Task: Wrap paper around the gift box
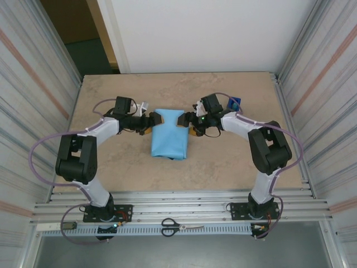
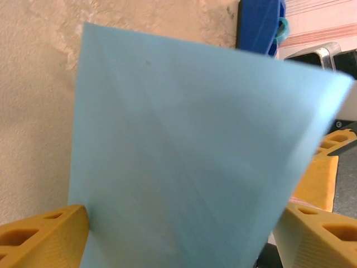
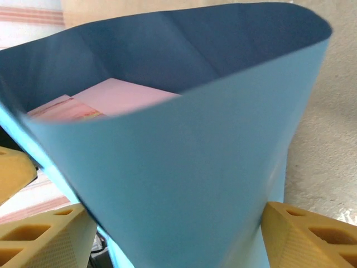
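Observation:
The paper (image 1: 170, 139) lies mid-table, folded over with its sky-blue face out. My left gripper (image 1: 158, 118) clasps its far left side, my right gripper (image 1: 182, 120) its far right side, facing each other. In the left wrist view the paper (image 2: 184, 151) stands as a blue wall between the spread fingers (image 2: 44, 237), which touch it on both sides. In the right wrist view the paper (image 3: 184, 184) curls into an open tube with a navy inside. The pink gift box (image 3: 120, 96) shows within, and the fingers (image 3: 304, 231) press the tube's sides.
A dark-blue tape dispenser (image 1: 235, 104) stands behind the right arm, also seen beyond the paper (image 2: 259, 25). A small white object (image 1: 145, 106) sits by the left wrist. Scissors (image 1: 178, 226) lie on the front rail. Corrugated walls close both sides.

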